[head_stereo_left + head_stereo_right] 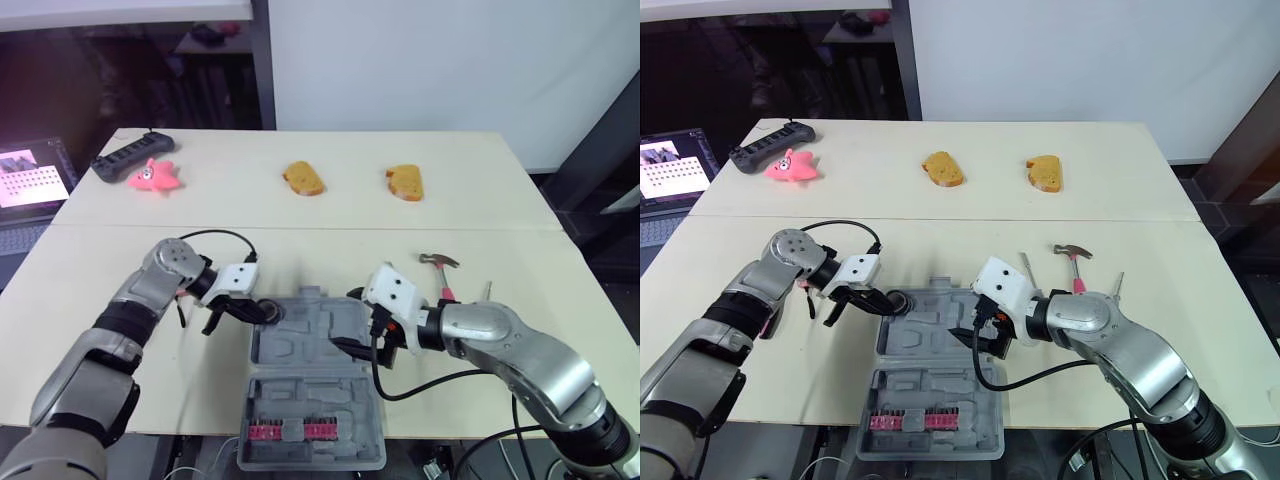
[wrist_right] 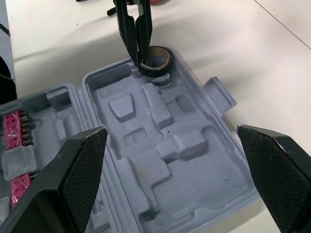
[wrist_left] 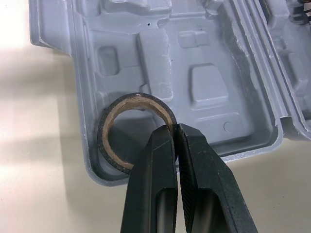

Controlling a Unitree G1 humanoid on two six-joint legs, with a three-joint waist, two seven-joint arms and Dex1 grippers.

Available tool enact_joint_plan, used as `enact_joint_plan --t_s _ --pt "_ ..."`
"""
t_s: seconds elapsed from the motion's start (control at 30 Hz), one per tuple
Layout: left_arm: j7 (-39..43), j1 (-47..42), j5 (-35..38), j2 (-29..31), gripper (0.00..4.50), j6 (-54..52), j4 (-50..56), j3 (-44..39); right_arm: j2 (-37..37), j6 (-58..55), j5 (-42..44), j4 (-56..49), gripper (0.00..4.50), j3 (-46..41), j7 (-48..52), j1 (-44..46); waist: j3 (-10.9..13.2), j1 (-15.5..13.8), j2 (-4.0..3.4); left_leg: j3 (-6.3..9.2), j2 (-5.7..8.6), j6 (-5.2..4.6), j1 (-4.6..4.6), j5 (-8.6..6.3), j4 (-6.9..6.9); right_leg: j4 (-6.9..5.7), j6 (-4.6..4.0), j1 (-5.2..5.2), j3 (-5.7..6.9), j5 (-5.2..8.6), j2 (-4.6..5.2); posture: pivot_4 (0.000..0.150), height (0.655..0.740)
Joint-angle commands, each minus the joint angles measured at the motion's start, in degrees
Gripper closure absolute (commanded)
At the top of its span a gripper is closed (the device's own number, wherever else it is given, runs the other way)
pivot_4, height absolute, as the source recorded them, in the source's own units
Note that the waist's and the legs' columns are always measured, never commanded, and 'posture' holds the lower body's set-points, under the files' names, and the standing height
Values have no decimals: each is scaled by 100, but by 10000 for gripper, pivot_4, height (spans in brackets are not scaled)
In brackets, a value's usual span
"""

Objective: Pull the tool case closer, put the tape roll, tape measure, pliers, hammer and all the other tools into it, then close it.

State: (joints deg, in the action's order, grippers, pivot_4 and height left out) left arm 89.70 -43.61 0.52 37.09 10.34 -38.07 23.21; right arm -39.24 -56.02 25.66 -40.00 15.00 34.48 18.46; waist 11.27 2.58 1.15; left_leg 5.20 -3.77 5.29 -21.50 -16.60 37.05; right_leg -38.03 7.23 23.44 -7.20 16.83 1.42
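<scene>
**Head camera.** An open grey tool case (image 1: 300,350) is seen on the near half of the cream table (image 1: 79,310), between the two arms. A row of red bits (image 1: 290,431) is carried in its nearer half. The left gripper (image 1: 243,308) is held at the case's far left corner, where a black tape roll (image 1: 272,312) is gripped. The right gripper (image 1: 350,320) is held over the case's right side with its fingers spread. A hammer (image 1: 441,264) with a pink handle is laid on the table just beyond the right arm, outside the case. A thin metal tool (image 1: 1025,266) is seen near it, but its kind cannot be told. On the far half of the table a left bread slice (image 1: 303,178), a right bread slice (image 1: 405,181), a pink starfish toy (image 1: 153,177) and a black power strip (image 1: 130,155) are placed, well apart from the case.

**Left wrist.** The left gripper's fingers (image 3: 160,165) are shown almost closed, with the tape roll's wall pinched between their tips. The roll's brown cardboard core is visible. The roll is tilted at the round recess in the case's corner, and its lower edge is set inside that recess.

**Right wrist.** The right gripper's fingers (image 2: 82,165) are spread wide and nothing is held. The moulded compartments of the case are seen between them, all unfilled. Across the case, the left gripper is seen clamped on the roll at the corner.
</scene>
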Motion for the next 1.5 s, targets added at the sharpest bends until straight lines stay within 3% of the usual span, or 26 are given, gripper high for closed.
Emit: enact_joint_plan --t_s 0.03,0.2,0.23,0.37,0.77,1.0,1.33,1.5 --pt "-56 -56 -129 34 44742 -51 -74 -106 55 34 56 -161 0 -157 -17 66 0 -1 0 0 0 0 0 0 0 0 0 0 0 0 0 1500 7400" --pt "-23 -12 -87 52 44742 -92 -9 -140 58 73 28 -112 0 -122 -10 85 0 0 0 0 0 0 0 0 0 0 0 0 0 0 0 1500 7400" --pt "-38 -10 -90 51 37874 -97 -10 -147 63 76 27 -107 0 -119 -11 87 0 0 0 0 0 0 0 0 0 0 0 0 0 0 0 1500 7400" --pt "-45 -41 -46 51 20111 -154 45 -224 66 95 29 -91 0 -120 3 82 0 -1 0 0 0 0 -1 0 0 0 0 1 0 0 0 1500 7400" --pt "265 49 409 338 20111 -695 922 -630 55 169 15 -57 0 -120 40 35 1 -2 1 1 0 0 -2 0 0 1 0 1 0 0 1 1500 7400" --pt "-63 352 894 23 20111 -1067 1092 -1015 59 248 -22 12 0 -74 37 35 0 -3 0 0 0 0 -3 0 0 1 0 1 1 0 1 1500 7400" --pt "-981 1140 1179 -382 20111 -771 1288 -1581 93 230 -72 0 0 -65 -10 19 1 -6 0 0 0 0 -3 0 0 2 1 1 0 0 2 1500 7400" --pt "-1381 1515 1335 -439 20111 -1094 1836 -1785 79 198 -63 -32 0 -97 -24 -1 1 -7 0 1 0 0 -3 0 0 2 1 1 0 0 3 1500 7400"
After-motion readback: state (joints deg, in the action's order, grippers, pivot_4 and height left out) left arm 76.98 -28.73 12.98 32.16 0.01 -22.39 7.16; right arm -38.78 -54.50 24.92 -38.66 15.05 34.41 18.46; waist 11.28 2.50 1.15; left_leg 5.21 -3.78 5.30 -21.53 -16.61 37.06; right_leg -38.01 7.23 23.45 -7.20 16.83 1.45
